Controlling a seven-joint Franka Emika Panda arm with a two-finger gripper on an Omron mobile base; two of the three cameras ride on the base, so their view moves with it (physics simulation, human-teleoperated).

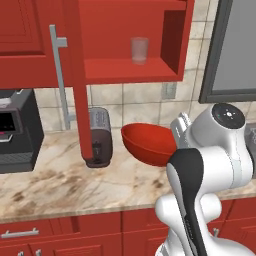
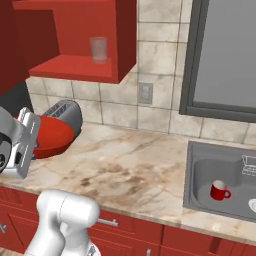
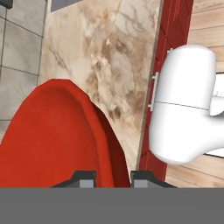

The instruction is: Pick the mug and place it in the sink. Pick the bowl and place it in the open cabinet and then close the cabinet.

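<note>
Jaws: pinched on the rim of the bowl [image 3: 57, 135], one finger [image 3: 86, 179] inside the wall and the other outside it, as the hand view shows; gripper [image 3: 113, 180] narrowly set, consistent with a thin wall between the pads.
Bowl, position: lifted off the bench [image 1: 55, 182] and tilted only slightly, its hollow facing up in the left base view; below the cabinet [image 1: 130, 70] shelf and to the right of its open door [image 1: 77, 75].
Bowl, handling: judged rigid, glossy and probably slippery; broad and shallow, so its mass hangs off to one side of a rim grip and may swing or slip if moved sharply. Likely breakable if dropped.
Hold point: the rim is the only practical purchase; the body is far too wide for these jaws.
Cabinet: shelf open, a clear glass [image 1: 139, 50] standing toward its rear right; the bowl wants the free shelf area beside it.
Mug: red mug [image 2: 219, 190] upright in the sink [image 2: 200, 172], near the basin's middle.
Risk: contact with the glass or the door edge on entry.
</note>
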